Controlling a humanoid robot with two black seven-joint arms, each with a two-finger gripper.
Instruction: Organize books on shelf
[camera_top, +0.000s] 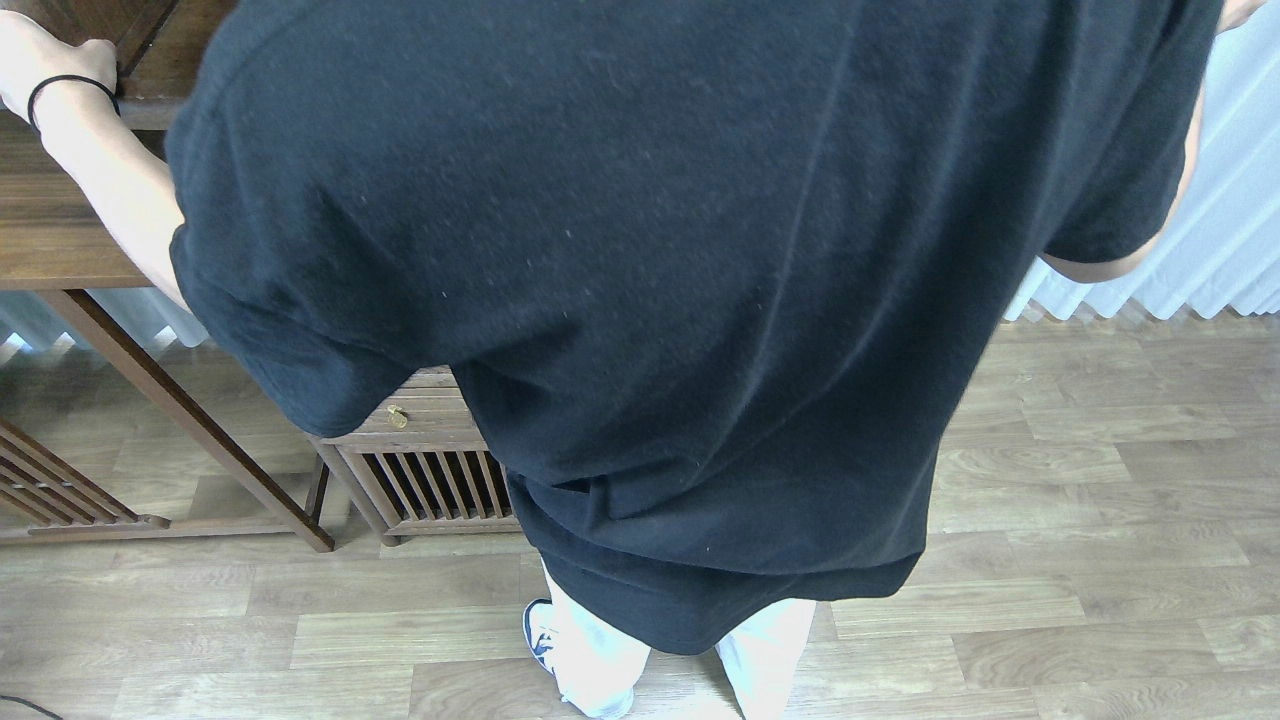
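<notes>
A person in a black T-shirt stands right in front of me with their back to me and fills most of the head view. The books are hidden behind them. A strip of the dark-brown wooden shelf shows at the far left, with the person's left hand resting on the woodwork above it. Neither of my grippers is in view.
A small slatted wooden cabinet with a brass knob stands on the floor behind the person's legs. A slanted brown leg and a slatted rack are at the lower left. White curtains hang at the right over wood-plank floor.
</notes>
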